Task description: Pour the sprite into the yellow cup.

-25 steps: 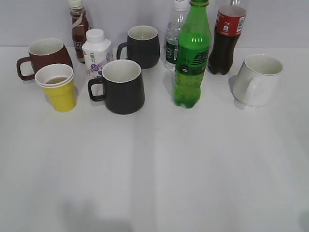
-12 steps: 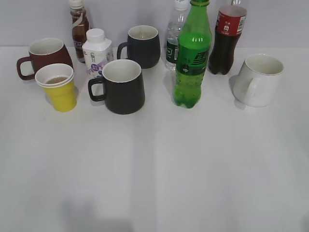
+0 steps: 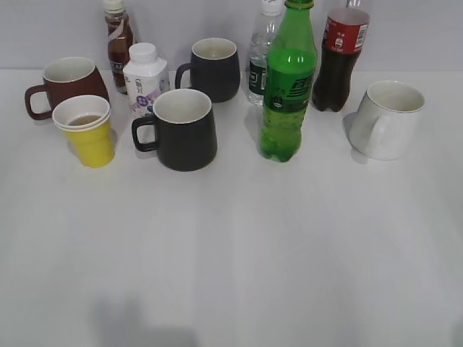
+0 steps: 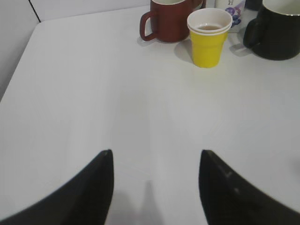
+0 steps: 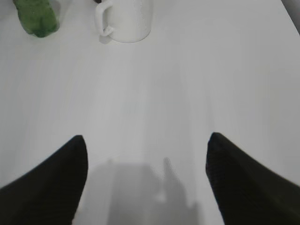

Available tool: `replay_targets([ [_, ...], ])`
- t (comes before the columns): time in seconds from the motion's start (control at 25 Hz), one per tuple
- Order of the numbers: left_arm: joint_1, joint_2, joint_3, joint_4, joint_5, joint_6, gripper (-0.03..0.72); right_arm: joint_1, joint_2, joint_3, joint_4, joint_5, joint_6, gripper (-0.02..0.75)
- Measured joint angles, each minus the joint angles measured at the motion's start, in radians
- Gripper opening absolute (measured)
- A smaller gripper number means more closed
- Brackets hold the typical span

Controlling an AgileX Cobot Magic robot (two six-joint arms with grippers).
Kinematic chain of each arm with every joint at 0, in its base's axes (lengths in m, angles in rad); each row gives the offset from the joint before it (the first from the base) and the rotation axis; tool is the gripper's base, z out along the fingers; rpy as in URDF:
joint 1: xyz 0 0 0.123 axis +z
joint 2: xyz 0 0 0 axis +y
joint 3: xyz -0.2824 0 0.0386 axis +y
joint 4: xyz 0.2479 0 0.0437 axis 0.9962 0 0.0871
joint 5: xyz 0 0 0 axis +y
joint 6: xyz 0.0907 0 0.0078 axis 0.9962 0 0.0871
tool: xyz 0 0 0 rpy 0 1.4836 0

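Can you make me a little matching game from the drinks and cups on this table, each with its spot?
Things:
1. Sprite
2. Yellow cup
3. White mug
4. Cola

Spots:
A. Far right, handle to the left
B. Back row, behind the white mug's left side
C. Left side, in front of the red-brown mug
D. Middle, right of the front black mug

Pairs: 1-D, 2-C, 3-A, 4-B
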Motion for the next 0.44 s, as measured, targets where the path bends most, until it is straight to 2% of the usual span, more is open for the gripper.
replay_targets([
  [0.44,0.000,0.000,0.000,0.006,0.000,0.000,0.444,0.000,0.000,0.000,0.000,0.000,0.000,0.588],
])
